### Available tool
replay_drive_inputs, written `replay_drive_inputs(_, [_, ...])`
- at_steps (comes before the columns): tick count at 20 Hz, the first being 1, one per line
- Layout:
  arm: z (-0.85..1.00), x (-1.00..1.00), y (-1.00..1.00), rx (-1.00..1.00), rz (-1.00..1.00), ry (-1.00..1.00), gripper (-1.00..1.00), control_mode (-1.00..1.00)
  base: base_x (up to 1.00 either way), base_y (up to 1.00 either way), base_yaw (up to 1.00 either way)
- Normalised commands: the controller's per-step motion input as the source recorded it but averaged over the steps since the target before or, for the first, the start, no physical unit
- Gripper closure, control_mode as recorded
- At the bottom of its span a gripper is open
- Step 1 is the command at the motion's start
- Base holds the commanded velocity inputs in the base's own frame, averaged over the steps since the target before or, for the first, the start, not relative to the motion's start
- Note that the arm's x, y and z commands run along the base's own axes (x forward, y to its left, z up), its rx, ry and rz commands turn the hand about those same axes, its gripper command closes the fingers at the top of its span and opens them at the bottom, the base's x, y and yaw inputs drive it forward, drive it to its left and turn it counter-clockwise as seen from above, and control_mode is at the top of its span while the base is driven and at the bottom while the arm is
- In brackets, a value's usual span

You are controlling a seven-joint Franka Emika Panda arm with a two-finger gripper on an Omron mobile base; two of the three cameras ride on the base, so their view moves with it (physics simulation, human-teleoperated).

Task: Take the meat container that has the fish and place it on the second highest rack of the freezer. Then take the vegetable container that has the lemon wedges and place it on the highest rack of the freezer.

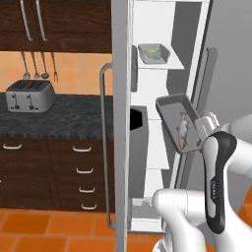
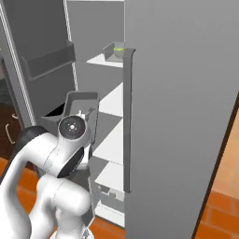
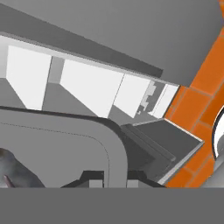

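Jaws are clamping the rim of the tray (image 1: 178,122), centre right in the left base view, before the freezer (image 1: 157,147). Tray seems stiff, light; fish (image 1: 183,129) is risking sliding.

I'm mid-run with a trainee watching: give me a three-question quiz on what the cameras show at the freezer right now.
1. True or false: the meat container rests flat on a shelf.
2. What lies in the vegetable container on the upper shelf of the freezer? A) fish B) green wedges C) nothing
3. What are the jaws of the gripper closed on?

Key:
1. False: it is held tilted in front of the shelves, with the fish inside.
2. B, the lemon wedges.
3. The meat container's rim.
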Motion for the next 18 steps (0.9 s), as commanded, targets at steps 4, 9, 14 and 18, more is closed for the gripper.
replay_drive_inputs(4, [0.00, 0.00, 0.00, 0.00, 0.00, 0.00, 1.00, 1.00, 0.52, -0.37, 0.25])
replay_drive_inputs(9, [0.00, 0.00, 0.00, 0.00, 0.00, 0.00, 1.00, 1.00, 0.48, -0.27, 0.15])
replay_drive_inputs(14, [0.02, 0.17, -0.06, 0.02, 0.01, 0.00, 1.00, -1.00, 0.18, -0.17, 0.07])
replay_drive_inputs(18, [0.08, 0.48, 0.00, 0.06, -0.17, 0.05, 1.00, -1.00, 0.00, 0.00, 0.00])
